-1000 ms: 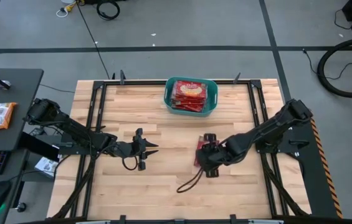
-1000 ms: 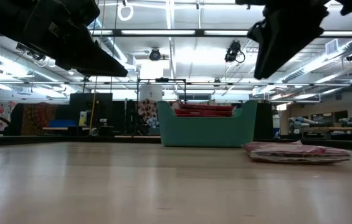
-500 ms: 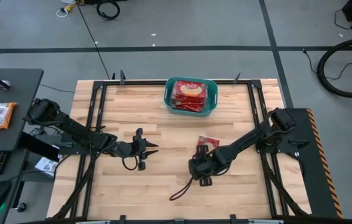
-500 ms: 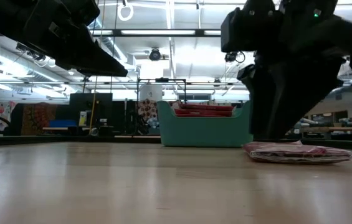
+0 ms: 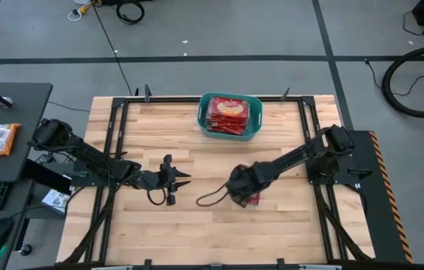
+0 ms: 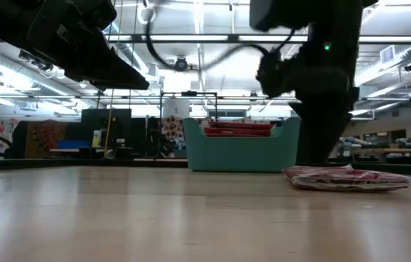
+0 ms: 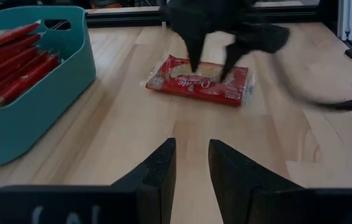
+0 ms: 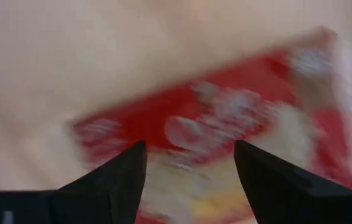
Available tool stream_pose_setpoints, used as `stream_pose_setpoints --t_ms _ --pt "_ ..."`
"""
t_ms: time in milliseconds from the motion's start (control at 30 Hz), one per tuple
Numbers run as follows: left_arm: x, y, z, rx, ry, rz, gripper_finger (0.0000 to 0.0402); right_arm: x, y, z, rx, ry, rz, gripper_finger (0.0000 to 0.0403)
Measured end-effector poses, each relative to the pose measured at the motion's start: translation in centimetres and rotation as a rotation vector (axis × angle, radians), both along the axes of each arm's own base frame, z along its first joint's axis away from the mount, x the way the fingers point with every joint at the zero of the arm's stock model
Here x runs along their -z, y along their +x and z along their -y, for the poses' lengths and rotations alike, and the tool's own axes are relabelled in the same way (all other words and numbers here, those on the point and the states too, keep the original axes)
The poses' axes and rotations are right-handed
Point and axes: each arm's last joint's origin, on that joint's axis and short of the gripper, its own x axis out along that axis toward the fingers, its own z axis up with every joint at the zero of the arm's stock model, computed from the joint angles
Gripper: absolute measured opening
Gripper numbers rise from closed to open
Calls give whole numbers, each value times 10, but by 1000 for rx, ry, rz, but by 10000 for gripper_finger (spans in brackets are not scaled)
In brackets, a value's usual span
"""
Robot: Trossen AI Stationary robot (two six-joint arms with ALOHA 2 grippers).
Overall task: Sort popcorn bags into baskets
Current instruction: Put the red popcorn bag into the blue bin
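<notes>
One popcorn bag [image 7: 200,79] lies flat on the table [image 5: 196,232], at 6 o'clock from the teal basket [image 5: 203,124], well apart. Basket holds stacked red bags [image 5: 227,115]. Right end effector [image 8: 188,163] poised directly over the lone bag, fingers spread, nothing gripped. Left end effector [image 7: 191,163] at 9 o'clock from it, parted, empty.

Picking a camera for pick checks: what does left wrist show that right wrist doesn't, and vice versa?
Left wrist only: the teal basket with packets stacked inside, the right gripper open, straddling the loose popcorn bag on the table, and the left gripper with a narrow gap between its fingers. Right wrist only: a blurred close look down at the bag's face between its own spread fingers. Both: the same loose bag.
</notes>
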Motion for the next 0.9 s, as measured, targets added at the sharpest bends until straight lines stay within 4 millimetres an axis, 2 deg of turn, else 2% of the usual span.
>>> stream_pose_setpoints --t_ms 133,333,433,567,767,833,900 --pt "0 0 0 -2 -6 -1 101 4 -7 8 39 26 -97 245" --pt "0 0 0 -2 -5 -3 101 18 -10 16 2 45 -65 244" --pt "0 0 0 -1 -8 -4 101 23 -11 23 -97 41 -82 241" --pt "1 0 0 2 -9 -4 101 23 -9 26 -484 -20 -101 228" --pt "1 0 0 2 -8 -7 101 23 -10 24 -1336 -166 -213 199" --pt "1 0 0 2 -7 -9 101 22 -9 22 -1435 -237 -253 192" --pt "1 0 0 3 -8 -9 101 17 -6 19 -1439 -289 -273 185"
